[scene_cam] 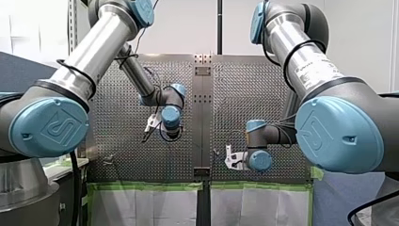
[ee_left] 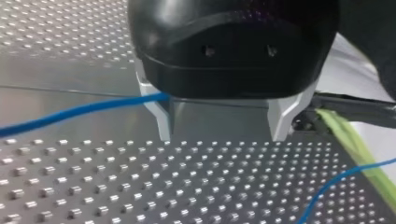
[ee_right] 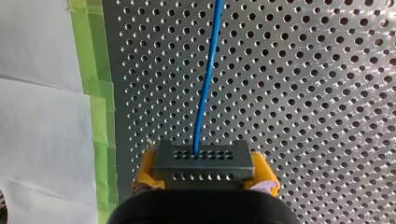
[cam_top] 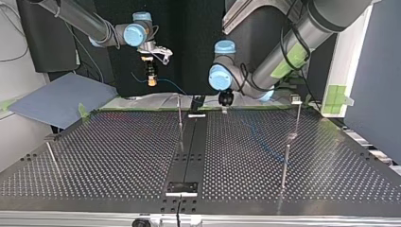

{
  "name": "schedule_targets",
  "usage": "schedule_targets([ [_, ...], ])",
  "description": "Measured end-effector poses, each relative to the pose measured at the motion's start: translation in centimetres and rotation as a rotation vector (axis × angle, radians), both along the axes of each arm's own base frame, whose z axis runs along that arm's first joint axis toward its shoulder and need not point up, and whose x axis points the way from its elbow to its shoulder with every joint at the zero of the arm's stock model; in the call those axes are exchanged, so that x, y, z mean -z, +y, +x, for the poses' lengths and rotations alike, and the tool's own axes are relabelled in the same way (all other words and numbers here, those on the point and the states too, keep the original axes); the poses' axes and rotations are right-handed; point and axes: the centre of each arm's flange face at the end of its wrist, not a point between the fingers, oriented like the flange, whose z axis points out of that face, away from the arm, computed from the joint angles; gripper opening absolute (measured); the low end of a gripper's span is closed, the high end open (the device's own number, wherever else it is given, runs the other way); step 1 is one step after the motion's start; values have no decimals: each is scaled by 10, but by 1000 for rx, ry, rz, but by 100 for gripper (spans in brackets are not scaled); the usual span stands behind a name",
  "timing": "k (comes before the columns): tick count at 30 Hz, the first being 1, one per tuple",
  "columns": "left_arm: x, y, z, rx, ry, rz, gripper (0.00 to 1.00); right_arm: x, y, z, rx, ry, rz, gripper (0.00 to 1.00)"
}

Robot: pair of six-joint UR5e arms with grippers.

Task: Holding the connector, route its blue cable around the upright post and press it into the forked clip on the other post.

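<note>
Connector (ee_right: 203, 161) pinched in my right jaws, left jaws spread, over perforated table (ee_right: 303, 93)

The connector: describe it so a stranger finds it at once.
Find my right gripper over the table, beside green tape. Its yellow pads clamp the connector, a dark grey block. It has rows of holes, one feeding the blue cable.

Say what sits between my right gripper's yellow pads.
The dark connector, clamped between them, its blue cable running out ahead; the right wrist view shows this.
</note>
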Motion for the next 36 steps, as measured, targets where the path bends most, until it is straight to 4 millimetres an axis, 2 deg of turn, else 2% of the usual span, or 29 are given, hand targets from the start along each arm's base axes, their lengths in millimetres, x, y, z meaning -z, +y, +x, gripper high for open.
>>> schedule_targets([
  [15, 54, -20, -11, 65, 61, -20, 100, 0, 1, 3, -19, -6, 0, 0],
  [36, 56, -51, -29, 104, 39, -111, 100, -2, 1, 10, -86, -44, -14, 0],
])
